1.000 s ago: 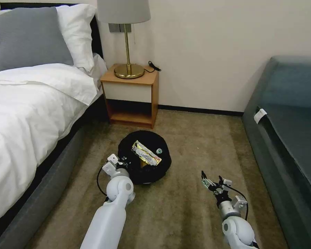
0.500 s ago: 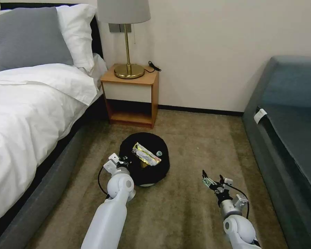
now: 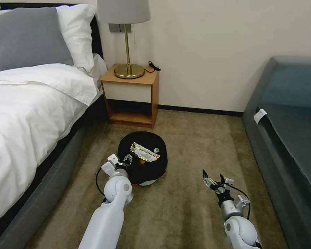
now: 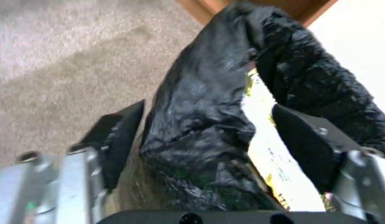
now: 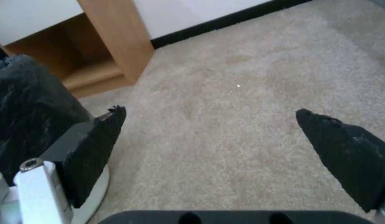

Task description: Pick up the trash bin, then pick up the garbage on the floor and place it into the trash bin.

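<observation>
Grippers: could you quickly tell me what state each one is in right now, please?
Left gripper: open, its fingers straddling the bin rim, not clamped.
Right gripper: open, holding nothing, above the carpet.

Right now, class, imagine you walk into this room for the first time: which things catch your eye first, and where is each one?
The trash bin, lined in crinkly black plastic, stands on the carpet before the nightstand, a gold-silver foil wrapper lying across its top. The left tool straddles the bin's near rim with fingers apart. The right tool hovers open over bare carpet toward the sofa.
</observation>
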Controlling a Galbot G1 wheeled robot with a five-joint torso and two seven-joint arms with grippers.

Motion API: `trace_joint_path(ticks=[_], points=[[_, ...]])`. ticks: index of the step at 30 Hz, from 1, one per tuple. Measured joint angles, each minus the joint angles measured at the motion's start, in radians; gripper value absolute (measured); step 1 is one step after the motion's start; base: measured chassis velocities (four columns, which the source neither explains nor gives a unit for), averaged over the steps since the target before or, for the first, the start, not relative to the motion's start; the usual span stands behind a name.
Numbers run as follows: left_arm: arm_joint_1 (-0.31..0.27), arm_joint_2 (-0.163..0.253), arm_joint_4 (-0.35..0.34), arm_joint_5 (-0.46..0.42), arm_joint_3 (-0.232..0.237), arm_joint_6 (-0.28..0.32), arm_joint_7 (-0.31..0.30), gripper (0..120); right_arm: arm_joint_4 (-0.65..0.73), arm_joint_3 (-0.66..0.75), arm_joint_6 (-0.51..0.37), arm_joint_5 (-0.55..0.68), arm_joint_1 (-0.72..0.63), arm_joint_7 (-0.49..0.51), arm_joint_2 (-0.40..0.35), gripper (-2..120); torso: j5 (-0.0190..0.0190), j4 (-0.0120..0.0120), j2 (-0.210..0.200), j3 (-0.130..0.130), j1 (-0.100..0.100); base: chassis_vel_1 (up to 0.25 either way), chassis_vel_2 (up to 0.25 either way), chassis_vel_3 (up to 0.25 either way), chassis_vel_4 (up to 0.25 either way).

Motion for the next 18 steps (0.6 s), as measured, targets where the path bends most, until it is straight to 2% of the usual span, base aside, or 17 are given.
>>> trace_joint_path(ticks=[2,4,6,7,10,11,14,15,18], points=[[0.018,0.004,-0.015,0.057,0.000,-0.003,0.032,98,0.009,0.000,0.000,0.000,-0.006,0.000,0.000,100,-0.0001,0.0000,0.000,0.000,0.000,0.000,0.000,0.000,0.000],[0.029,0.006,-0.025,0.086,0.000,-0.005,0.048,99,0.014,-0.001,0.000,0.000,-0.009,0.000,0.001,100,0.0000,0.0000,0.000,0.000,0.000,0.000,0.000,0.000,0.000],[0.049,0.009,-0.043,0.141,0.000,-0.009,0.074,100,0.020,-0.001,0.001,0.000,-0.014,0.000,0.001,100,0.0000,0.0000,0.000,0.000,0.000,0.000,0.000,0.000,0.000],[0.049,0.009,-0.043,0.141,0.000,-0.009,0.074,100,0.020,-0.001,0.001,0.000,-0.014,0.000,0.001,100,0.0000,0.0000,0.000,0.000,0.000,0.000,0.000,0.000,0.000],[0.101,0.017,-0.085,0.249,0.002,-0.030,0.127,100,0.032,-0.001,0.007,0.000,-0.023,0.003,0.000,100,-0.0001,0.0000,0.000,0.000,0.000,0.000,0.000,0.000,0.000],[0.101,0.017,-0.085,0.249,0.002,-0.030,0.127,100,0.032,-0.001,0.007,0.000,-0.023,0.003,0.000,100,-0.0001,0.0000,0.000,0.000,0.000,0.000,0.000,0.000,0.000],[0.151,0.025,-0.119,0.337,0.002,-0.053,0.160,100,0.047,-0.002,0.012,0.000,-0.034,0.006,0.000,100,0.0000,0.0001,0.000,0.000,0.000,0.000,0.000,0.000,0.000],[0.151,0.025,-0.119,0.337,0.002,-0.053,0.160,100,0.047,-0.002,0.012,0.000,-0.034,0.006,0.000,100,0.0000,0.0001,0.000,0.000,0.000,0.000,0.000,0.000,0.000],[0.193,0.030,-0.142,0.428,-0.007,-0.084,0.179,100,0.063,-0.006,0.030,-0.003,-0.047,0.008,0.004,100,-0.0001,0.0000,0.000,0.000,0.000,0.000,0.000,0.000,0.000]])
